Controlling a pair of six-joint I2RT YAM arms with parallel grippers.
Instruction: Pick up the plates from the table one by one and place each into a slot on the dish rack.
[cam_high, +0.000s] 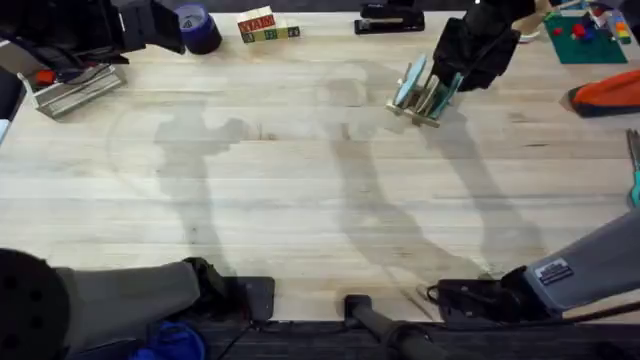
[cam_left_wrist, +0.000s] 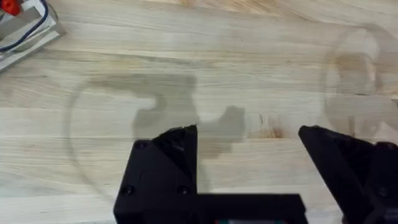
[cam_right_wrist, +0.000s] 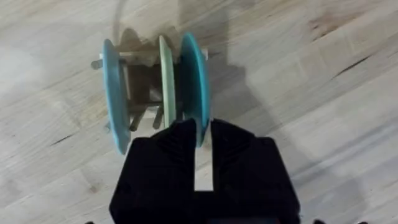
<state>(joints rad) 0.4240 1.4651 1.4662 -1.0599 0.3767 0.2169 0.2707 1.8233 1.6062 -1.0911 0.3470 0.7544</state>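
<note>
Plates sit upright in the small pale wooden dish rack (cam_high: 424, 100), toward 1 o'clock on the large light wooden plank table (cam_high: 300, 190) in the overhead view; rack is tilted relative to the table edge. Right wrist view shows three discs on edge between the pegs: bright turquoise round plastic plate (cam_right_wrist: 114, 93) at one end, pale greenish-white plate (cam_right_wrist: 166, 78) in the middle, second turquoise plate (cam_right_wrist: 194, 81) at the other end; dish rack (cam_right_wrist: 140, 93) pegs visible between the first two.

Right gripper (cam_right_wrist: 203, 146), black two-finger, is directly over the rack; fingers nearly together with a thin gap, the lower rim of the second turquoise plate at that gap; cannot tell whether it is pinched or merely close. Overhead shows the right gripper (cam_high: 462, 62) at the 2 o'clock side of the rack, arm stretched far forward from the lower right base.

Left gripper (cam_left_wrist: 249, 140), black, fingers spread wide, nothing between them, bare wood under it; it is raised near 10 o'clock of the overhead view.

Other items along the far edge: grey metal wire tray (cam_high: 72, 90) at 10 o'clock; dark blue tape roll (cam_high: 197, 27) at 11 o'clock; coloured letter blocks (cam_high: 265, 27) just beside it; black stapler (cam_high: 390, 20) near 12 o'clock.
</note>
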